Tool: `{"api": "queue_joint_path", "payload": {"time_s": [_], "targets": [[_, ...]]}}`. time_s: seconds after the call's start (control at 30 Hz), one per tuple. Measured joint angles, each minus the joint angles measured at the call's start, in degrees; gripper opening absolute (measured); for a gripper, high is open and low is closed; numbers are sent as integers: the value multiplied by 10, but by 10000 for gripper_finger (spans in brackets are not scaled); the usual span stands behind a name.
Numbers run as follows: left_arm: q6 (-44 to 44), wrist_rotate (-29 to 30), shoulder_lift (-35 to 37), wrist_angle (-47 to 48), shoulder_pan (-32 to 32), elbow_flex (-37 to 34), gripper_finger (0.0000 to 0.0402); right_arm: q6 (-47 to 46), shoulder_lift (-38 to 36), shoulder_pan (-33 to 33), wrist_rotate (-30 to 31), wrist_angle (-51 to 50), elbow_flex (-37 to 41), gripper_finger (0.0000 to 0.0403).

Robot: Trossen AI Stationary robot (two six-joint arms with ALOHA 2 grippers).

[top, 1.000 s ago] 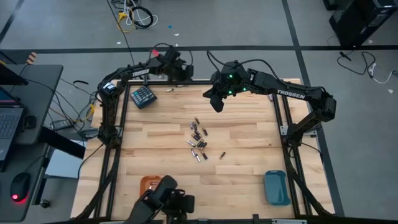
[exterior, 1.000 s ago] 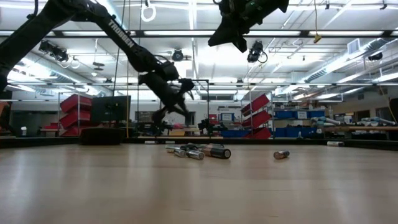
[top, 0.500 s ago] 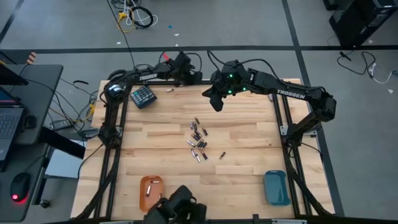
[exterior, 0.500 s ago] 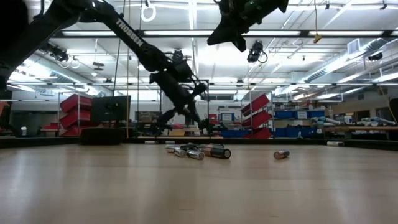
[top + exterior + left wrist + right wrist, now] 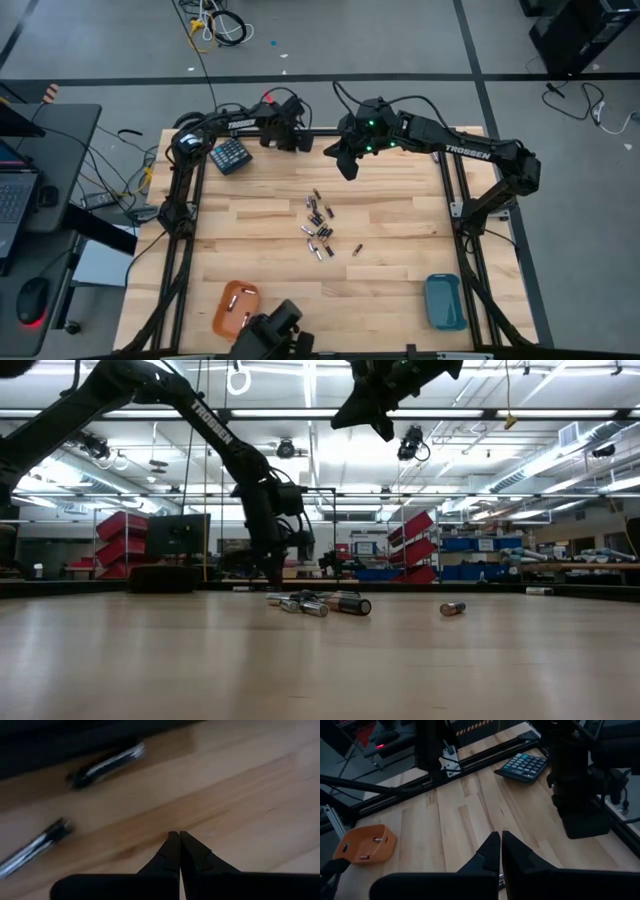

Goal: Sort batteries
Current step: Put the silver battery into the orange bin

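Observation:
Several batteries (image 5: 318,225) lie in a loose heap at the table's middle, also seen in the low view (image 5: 320,603). One battery (image 5: 356,250) lies apart to their right. Two more batteries (image 5: 105,764) (image 5: 35,845) lie on the wood by the far rail, just ahead of my left gripper (image 5: 179,836). That gripper (image 5: 284,143) is shut, points steeply down close over the wood there, and has nothing between its fingers. My right gripper (image 5: 350,172) hangs shut and high above the table's far middle (image 5: 385,432), holding nothing.
An orange tray (image 5: 222,300) with a few small cells in it stands near the front left, a blue tray (image 5: 445,300) at the front right. A dark teal keypad block (image 5: 230,155) lies at the far left. A dark object (image 5: 272,335) sits at the near edge.
My left gripper has come down over the table's far edge strip and tipped from a slant to pointing steeply down, staying shut. The dark object at the near edge has shifted off the orange tray.

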State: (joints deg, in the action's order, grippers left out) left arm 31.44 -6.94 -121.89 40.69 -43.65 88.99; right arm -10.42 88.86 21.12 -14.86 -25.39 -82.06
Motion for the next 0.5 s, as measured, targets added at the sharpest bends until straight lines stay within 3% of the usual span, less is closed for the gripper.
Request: {"api": "queue_joint_path", "payload": {"time_s": [0.23, 0.37, 0.5], "targets": [[31, 24, 0, 21, -22, 2, 0, 0, 0, 0, 0, 0, 0, 9], [27, 65, 0, -38, -40, 3, 0, 1, 0, 0, 0, 1, 0, 7], [4, 62, 1, -71, -47, 3, 0, 1, 0, 0, 0, 1, 0, 4]]}}
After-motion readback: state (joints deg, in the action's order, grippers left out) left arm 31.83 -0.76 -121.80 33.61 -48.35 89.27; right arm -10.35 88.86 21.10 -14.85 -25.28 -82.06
